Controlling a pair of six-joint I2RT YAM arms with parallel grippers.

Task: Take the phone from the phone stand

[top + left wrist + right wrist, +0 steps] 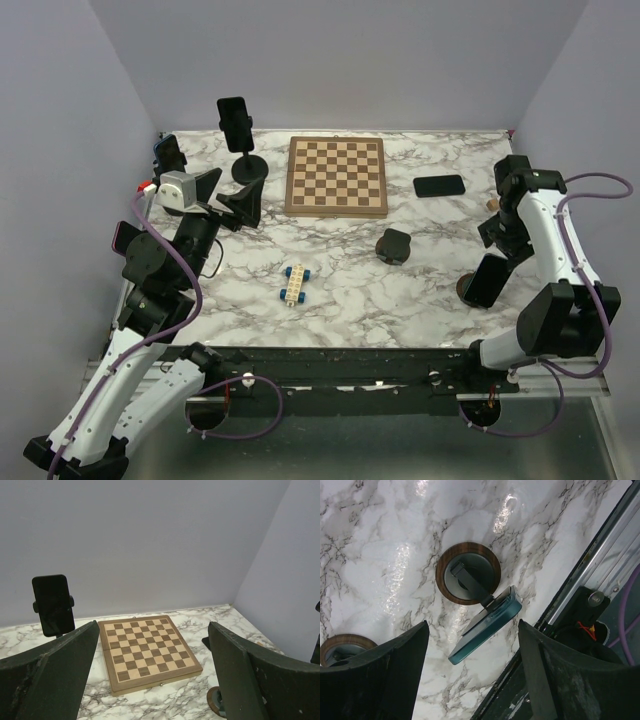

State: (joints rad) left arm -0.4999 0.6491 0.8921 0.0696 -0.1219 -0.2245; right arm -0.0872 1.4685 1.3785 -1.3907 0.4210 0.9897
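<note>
A teal-edged phone (485, 625) sits tilted in a phone stand with a round wood-rimmed base (468, 572), near the table's front right edge. From above, this phone (487, 281) is dark and stands by its base (466, 289). My right gripper (472, 625) hangs over it, open, one finger on each side of the phone with a gap on both sides. A second black phone (234, 122) is clamped upright on a stand (249, 167) at the back left, and shows as a dark phone (52, 605) ahead. My left gripper (235, 200) is open and holds nothing.
A chessboard (336, 176) lies at the back centre. A black phone (439, 185) lies flat to its right. A dark round stand (395, 245) and a blue-wheeled toy (294, 283) are mid-table. Another phone (170, 152) sits at the left edge. The metal table rail (600, 555) runs beside the right gripper.
</note>
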